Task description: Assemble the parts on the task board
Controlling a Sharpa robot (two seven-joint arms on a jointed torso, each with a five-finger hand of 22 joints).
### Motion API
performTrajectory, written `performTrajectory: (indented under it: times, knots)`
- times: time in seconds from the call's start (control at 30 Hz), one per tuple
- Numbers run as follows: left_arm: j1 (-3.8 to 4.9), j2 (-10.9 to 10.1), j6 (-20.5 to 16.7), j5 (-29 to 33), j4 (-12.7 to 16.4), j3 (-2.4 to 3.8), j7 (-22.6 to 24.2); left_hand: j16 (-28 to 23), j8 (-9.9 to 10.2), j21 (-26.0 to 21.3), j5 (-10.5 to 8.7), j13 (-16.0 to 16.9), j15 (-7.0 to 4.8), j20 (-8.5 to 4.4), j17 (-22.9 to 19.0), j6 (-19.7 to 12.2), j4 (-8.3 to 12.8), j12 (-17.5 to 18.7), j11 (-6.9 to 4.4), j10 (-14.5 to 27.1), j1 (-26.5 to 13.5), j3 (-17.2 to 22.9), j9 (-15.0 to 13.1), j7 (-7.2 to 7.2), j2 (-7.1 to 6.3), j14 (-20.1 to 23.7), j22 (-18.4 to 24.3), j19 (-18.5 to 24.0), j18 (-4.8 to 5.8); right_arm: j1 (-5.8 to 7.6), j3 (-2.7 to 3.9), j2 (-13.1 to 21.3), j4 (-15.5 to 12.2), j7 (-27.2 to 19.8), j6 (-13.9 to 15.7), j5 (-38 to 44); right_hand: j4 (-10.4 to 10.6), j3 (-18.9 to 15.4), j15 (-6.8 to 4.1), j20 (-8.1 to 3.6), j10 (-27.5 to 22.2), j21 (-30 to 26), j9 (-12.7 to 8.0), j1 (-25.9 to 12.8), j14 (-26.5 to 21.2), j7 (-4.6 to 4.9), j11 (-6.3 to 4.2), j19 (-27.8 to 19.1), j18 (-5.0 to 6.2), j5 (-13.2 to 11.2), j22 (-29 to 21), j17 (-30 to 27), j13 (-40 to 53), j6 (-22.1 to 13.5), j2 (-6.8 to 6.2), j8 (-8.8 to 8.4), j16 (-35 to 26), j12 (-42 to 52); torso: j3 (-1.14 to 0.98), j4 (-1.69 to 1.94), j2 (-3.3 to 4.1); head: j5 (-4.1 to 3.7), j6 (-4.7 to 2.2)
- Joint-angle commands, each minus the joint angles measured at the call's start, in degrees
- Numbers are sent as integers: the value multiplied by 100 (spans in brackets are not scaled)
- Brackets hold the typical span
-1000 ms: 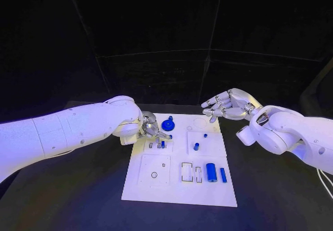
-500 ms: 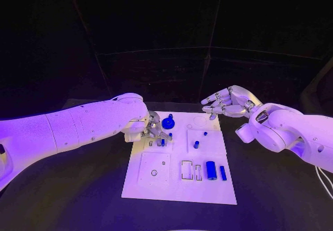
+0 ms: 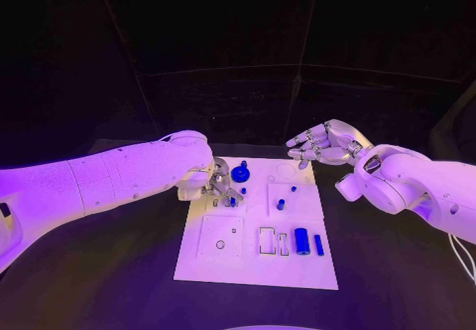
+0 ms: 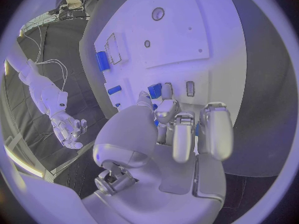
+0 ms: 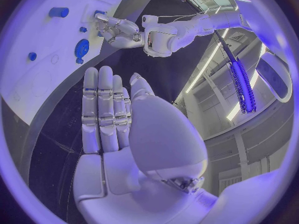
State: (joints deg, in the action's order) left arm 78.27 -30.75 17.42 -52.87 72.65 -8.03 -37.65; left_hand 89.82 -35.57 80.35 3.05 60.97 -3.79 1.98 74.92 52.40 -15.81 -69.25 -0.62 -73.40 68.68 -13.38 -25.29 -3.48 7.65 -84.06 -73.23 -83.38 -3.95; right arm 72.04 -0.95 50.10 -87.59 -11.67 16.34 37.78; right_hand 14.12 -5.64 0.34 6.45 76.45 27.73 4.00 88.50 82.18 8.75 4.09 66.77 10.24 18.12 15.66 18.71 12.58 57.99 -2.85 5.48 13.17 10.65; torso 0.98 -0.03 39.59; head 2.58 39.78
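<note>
At the far left corner of the task board (image 3: 253,275), the left hand (image 3: 217,185) was down with fingers curled round a small blue part (image 3: 232,201), apparently pinching it over a slot; grip looked narrow from the left wrist view, part (image 4: 156,90) barely visible past the fingers. Right hand (image 3: 322,148) hovered off the board's far right corner, fingers apart, holding nothing. Blue gear (image 3: 240,176) sat just beside the left hand; large blue cylinder (image 3: 301,242) and thin peg (image 3: 318,245) lay near the board's near right. Risks as I judged it: part tilting in the pinch and jamming at the slot mouth, or fingers clipping the gear on retreat, board skidding on the counter (image 3: 119,289)
</note>
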Motion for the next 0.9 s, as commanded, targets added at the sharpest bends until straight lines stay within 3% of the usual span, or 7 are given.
performTrajectory:
  times: [0.03, 0.6, 0.77, 0.9]
  knots:
    - [12, 8, 38, -64, 11, 1, -35, 18, -44, 24, -19, 15, -41, 5, 1508, -48, 23, 2, 1, 29, 107, 103, -49, 2, 7, -594, -12, -29, 66, 13, 2, -16, 15, 13, 20, 48, -4, -44, 5, 4, -46, -1, -5, -24, -53, 9, -14, -8, 8, 20, 0, 12, 10, -44, 16, -22, 30, 24, -1, 2, -1, -3, 10]
    - [12, 44, -43, -64, 28, 1, 56, 18, -139, 7, -17, 39, -53, -3, 1508, -112, 110, 0, -15, 17, 368, 445, -188, 18, 28, -594, 4, -12, 59, 13, 1, -93, 103, 66, -59, 61, -9, -54, 14, 11, -89, -16, -4, -29, -88, 17, -5, -28, 7, 37, -4, 45, 45, -57, 33, -20, 34, 47, -4, 6, 8, -15, 36]
    - [12, 24, -106, -58, 36, 1, 110, 18, -126, -13, -3, 25, -107, -43, 1508, -219, 483, 42, -78, 47, 994, 1001, -232, 85, 201, -594, 27, 1, 50, 13, 1, -109, 120, 87, -86, 70, -9, -61, 18, 15, -106, -21, -4, -35, -102, 20, -1, -36, 6, 48, -5, 58, 60, -64, 38, -19, 37, 56, -6, 14, 6, -19, 53]
    - [12, -6, -189, -51, 55, 1, 173, 18, -71, -42, 61, -46, -127, -76, 1508, -326, 848, 157, -87, 120, 1480, 1647, -246, 82, 167, -594, 60, 17, 44, 12, 1, -120, 138, 106, -109, 75, -10, -71, 24, 19, -131, -30, -4, -43, -123, 24, 4, -46, 6, 67, -7, 77, 80, -76, 41, -19, 40, 70, -5, 18, 8, -20, 69]
